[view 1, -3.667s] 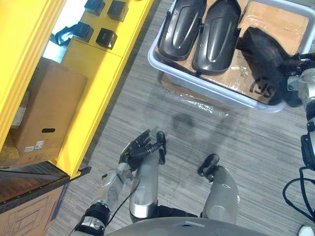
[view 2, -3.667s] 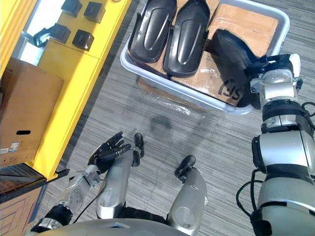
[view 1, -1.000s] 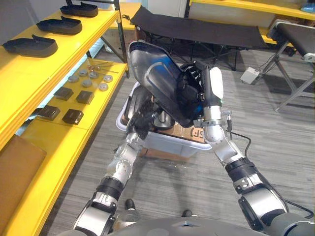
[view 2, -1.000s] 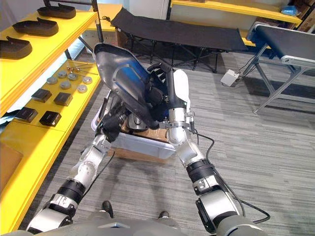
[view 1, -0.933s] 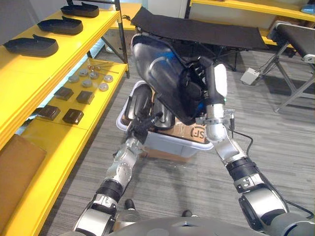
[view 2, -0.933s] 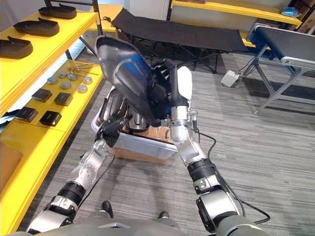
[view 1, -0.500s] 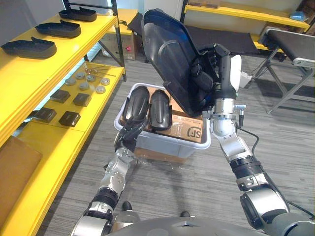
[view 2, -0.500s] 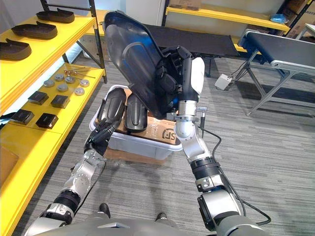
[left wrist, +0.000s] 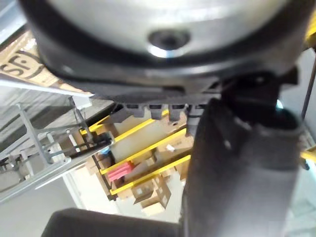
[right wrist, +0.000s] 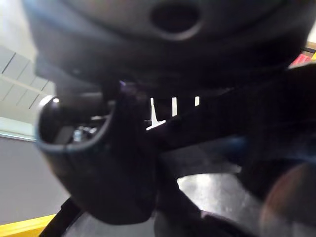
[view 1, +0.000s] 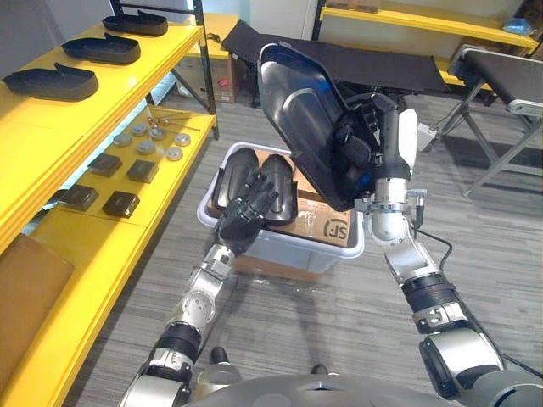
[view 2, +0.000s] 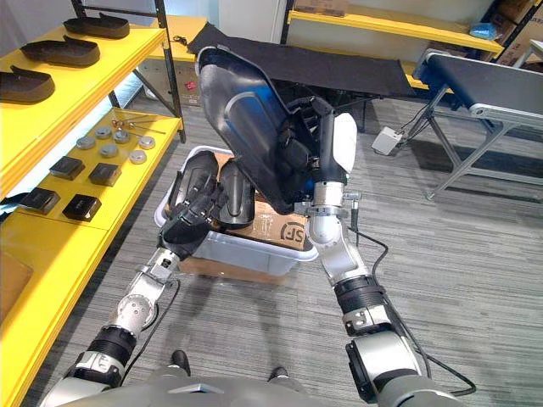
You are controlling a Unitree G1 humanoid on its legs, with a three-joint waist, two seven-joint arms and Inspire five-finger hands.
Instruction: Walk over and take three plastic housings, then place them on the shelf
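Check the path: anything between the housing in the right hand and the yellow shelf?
Nothing visible does. The right hand holds the housing high, with open air across to the shelf. The left hand hangs lower, by the bin. The shelf's black post stands farther back, probably clear of the path.

silver-grey arms (view 1: 202,297), dark robot hands (view 1: 242,212) (view 1: 363,144), white cover (view 1: 405,136).

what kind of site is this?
Likely a factory or warehouse parts area: yellow shelving holding black plastic housings and small parts, a pale tote of more housings, and a belt conveyor at the right.
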